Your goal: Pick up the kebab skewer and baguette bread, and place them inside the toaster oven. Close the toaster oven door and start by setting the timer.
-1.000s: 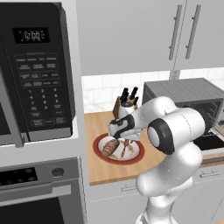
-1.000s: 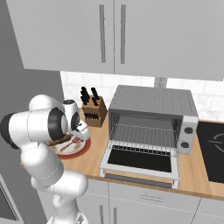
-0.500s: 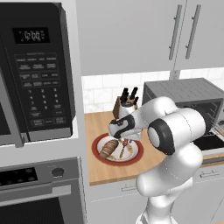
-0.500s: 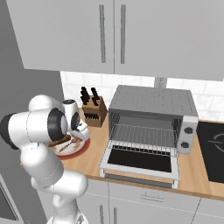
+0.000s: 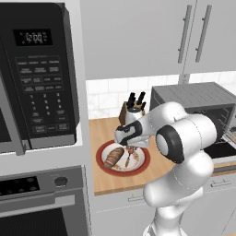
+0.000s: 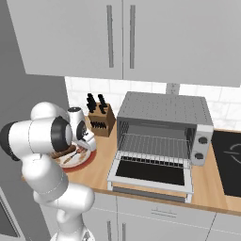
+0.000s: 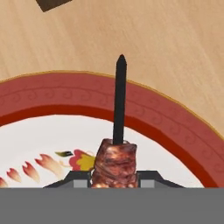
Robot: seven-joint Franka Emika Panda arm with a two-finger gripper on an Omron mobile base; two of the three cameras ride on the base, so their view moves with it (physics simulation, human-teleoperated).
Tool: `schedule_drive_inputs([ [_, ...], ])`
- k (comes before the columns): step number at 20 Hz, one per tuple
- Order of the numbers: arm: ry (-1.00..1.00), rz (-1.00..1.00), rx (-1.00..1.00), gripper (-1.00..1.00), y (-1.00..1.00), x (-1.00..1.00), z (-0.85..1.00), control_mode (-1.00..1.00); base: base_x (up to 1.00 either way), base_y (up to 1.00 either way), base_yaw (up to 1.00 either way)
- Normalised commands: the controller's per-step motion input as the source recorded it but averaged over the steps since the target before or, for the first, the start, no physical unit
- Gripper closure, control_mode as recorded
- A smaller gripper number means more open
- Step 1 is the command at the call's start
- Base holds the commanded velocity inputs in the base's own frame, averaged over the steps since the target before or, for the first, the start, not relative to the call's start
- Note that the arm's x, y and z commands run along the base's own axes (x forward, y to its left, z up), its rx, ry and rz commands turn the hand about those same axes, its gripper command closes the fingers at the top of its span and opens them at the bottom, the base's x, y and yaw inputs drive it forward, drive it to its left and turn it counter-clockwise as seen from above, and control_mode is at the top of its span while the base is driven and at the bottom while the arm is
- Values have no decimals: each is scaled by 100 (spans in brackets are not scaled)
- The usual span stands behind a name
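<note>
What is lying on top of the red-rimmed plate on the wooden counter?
On the red-rimmed white plate lie a short brown baguette loaf and a kebab skewer with reddish-brown chunks. The end effector covers part of the skewer, closed around it.

Microwave (image 5: 39, 78) display reads 12:00; keypad labels too small

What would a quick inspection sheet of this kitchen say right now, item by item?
Surface: wooden counter.
Job's things: kebab skewer and baguette bread on a red-rimmed plate; toaster oven with its toaster oven door down, wire rack bare.
Clutter: knife block.
Grippers: gripper over the plate, fingers shut on the skewer's meat.
Cables: nothing seen.
Surroundings: black microwave, white cabinets, cooktop.
</note>
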Motion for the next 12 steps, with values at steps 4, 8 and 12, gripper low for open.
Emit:
schedule_drive_inputs([
  [4,-2,0,0,100,0,-29,61,-100,0,0,0],
  [8,0,-4,0,100,4,-42,83,-100,0,0,0],
  [12,0,-12,3,100,9,-50,76,-100,0,0,0],
])
